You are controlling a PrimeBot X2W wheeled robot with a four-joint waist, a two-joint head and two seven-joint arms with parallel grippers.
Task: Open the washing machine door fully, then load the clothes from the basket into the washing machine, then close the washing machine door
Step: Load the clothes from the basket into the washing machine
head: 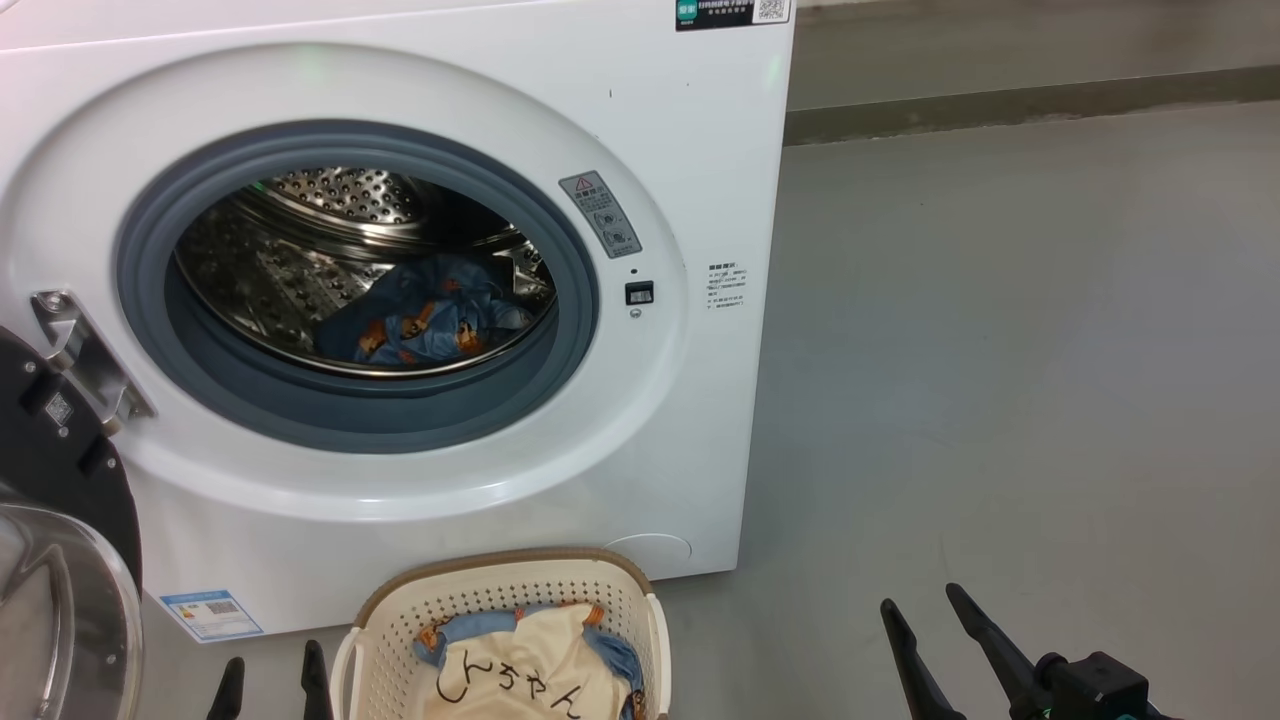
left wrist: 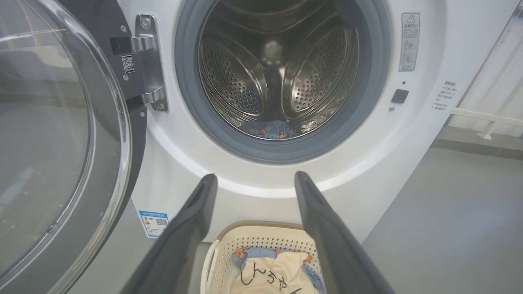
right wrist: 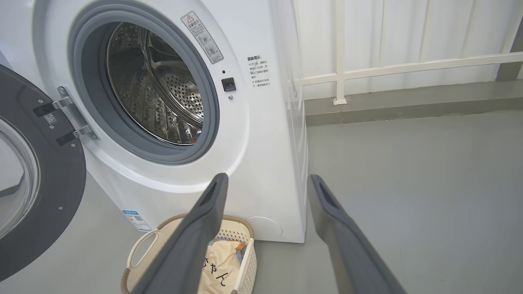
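One cream garment (head: 520, 670) with black letters lies heaped in the basket (head: 500, 592) on the floor (head: 1000, 350) just before the washing machine (head: 650, 150), with blue bear cloth (head: 425, 320) already in the drum (head: 300, 260) and the door (head: 50, 440) swung wide at the left. My left claw (head: 272, 678) is spread and empty just beside the basket's left handle (head: 342, 660); the right claw (head: 918, 602), also spread and empty, is well apart over bare floor, so I judge the left arm nearer, the pile lying to its right.
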